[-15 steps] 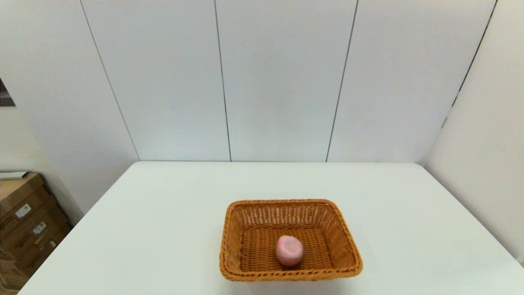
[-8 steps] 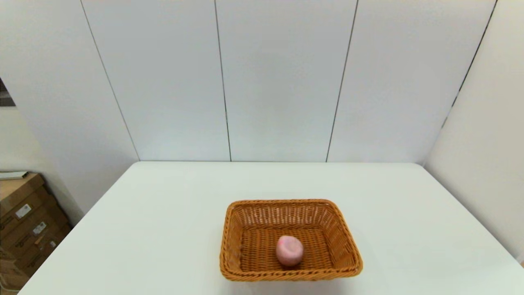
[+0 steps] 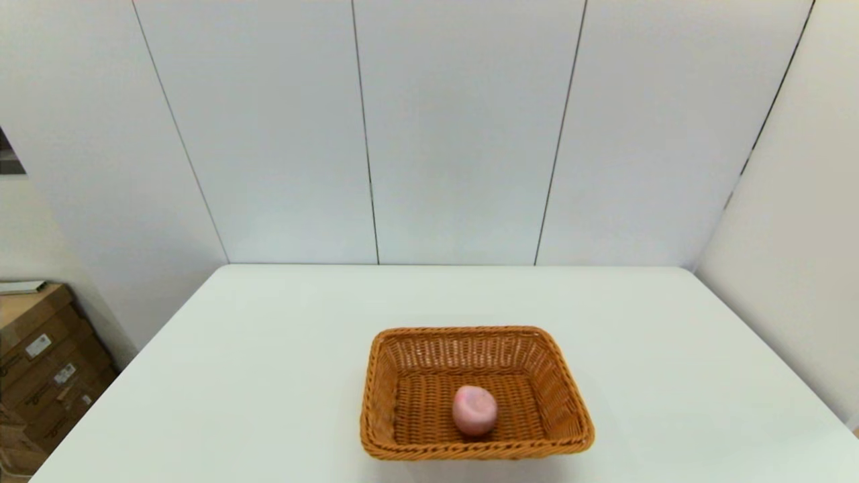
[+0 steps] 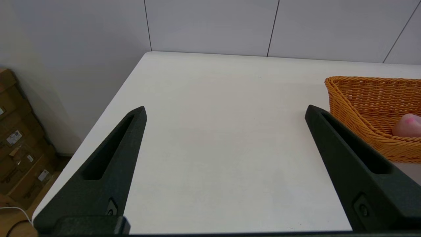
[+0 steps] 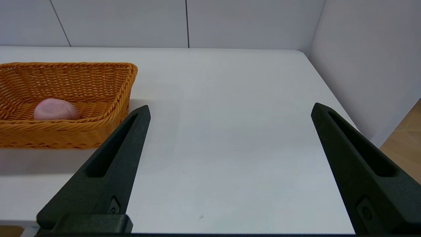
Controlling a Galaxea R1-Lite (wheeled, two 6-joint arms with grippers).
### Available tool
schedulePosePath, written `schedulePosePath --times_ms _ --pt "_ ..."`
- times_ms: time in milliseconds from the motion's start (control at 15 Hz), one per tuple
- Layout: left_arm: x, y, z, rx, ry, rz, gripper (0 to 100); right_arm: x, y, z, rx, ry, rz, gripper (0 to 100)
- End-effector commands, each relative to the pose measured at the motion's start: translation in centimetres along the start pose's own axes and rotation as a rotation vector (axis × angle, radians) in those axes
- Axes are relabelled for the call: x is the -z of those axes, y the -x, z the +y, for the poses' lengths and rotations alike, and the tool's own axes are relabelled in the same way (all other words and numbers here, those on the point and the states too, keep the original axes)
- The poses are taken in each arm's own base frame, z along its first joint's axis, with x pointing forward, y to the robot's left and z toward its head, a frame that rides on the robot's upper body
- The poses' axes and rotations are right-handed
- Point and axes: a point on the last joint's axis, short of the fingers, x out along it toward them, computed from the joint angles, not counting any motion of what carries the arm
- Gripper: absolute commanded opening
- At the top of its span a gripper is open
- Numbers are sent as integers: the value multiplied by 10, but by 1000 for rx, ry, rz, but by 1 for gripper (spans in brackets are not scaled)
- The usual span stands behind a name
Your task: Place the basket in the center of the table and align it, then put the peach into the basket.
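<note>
The orange-brown wicker basket point(image 3: 416, 349) sits on the white table point(image 3: 268, 376), near its front edge at mid width. Inside it, on the woven floor toward the near wall, lies the pale pink peach point(image 3: 474, 410). Neither arm shows in the head view. My left gripper point(image 4: 225, 110) is open and empty, well above the table's near left corner, with the basket point(image 4: 358, 98) and peach point(image 4: 408, 125) off to its side. My right gripper point(image 5: 230, 110) is open and empty near the front right, beside the basket point(image 5: 82, 82) holding the peach point(image 5: 56, 109).
Stacked cardboard boxes point(image 3: 40, 362) stand on the floor past the table's left edge. White wall panels point(image 3: 456, 134) close off the back and right. Bare tabletop surrounds the basket on the left, right and far sides.
</note>
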Motion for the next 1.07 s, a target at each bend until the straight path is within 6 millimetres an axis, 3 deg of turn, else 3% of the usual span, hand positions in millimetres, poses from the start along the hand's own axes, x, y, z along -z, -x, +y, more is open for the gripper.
schedulePosePath --times_ms 67,1067 --pt "0 0 0 -1 1 -1 100 0 0 0 -1 -20 1 100" --pt "0 0 0 -1 2 -1 100 0 0 0 0 -20 -1 100"
